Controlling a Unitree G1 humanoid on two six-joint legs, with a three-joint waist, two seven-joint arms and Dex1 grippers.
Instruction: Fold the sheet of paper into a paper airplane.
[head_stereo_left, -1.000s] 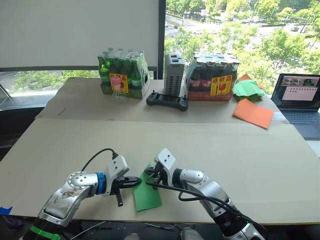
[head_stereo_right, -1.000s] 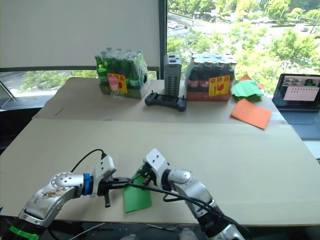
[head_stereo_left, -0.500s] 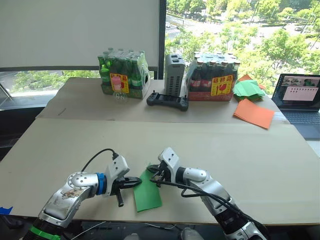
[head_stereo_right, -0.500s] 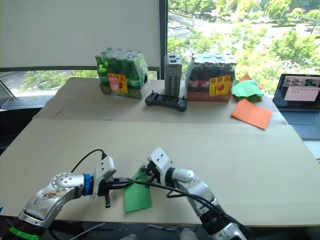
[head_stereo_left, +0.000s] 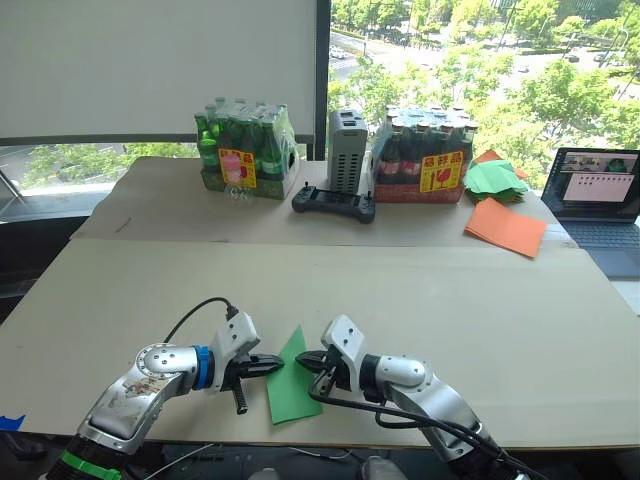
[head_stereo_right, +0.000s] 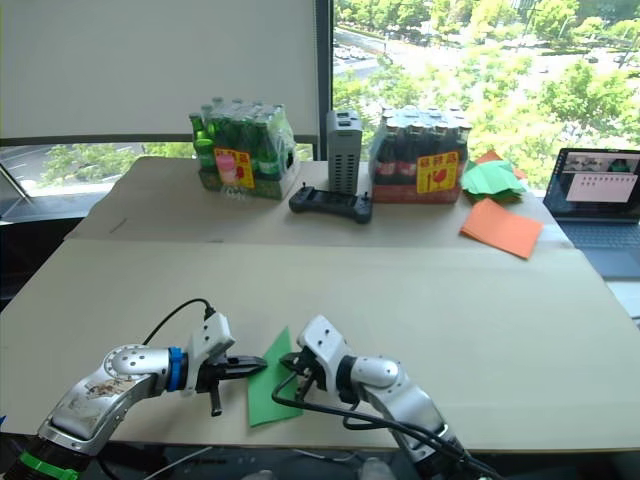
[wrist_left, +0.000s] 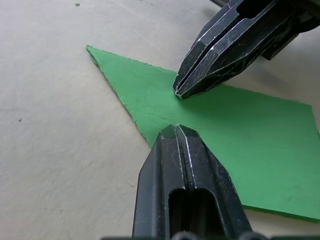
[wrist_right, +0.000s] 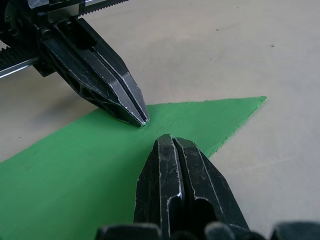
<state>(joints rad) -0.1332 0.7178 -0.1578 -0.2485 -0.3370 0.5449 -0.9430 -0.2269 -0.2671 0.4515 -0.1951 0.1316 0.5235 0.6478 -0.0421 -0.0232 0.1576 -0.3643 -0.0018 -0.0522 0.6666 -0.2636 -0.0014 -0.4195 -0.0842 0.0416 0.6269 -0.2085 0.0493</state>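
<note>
The sheet of paper lies flat near the table's front edge as a bright green wedge, its pointed nose facing away from me. My left gripper is shut, its tip resting at the paper's left edge. From the right, my right gripper is also shut, its tip pressing down on the paper. The two tips face each other a short gap apart across the wedge. Neither gripper has paper between its fingers.
At the table's far side stand a pack of green bottles, a grey box, a pack of dark bottles and a black controller. An orange sheet, a heap of green sheets and a laptop lie far right.
The right gripper has drawn back from the paper's far end toward me. The raised fold it was at now lies flat, showing the pointed nose. The left gripper has stayed put.
</note>
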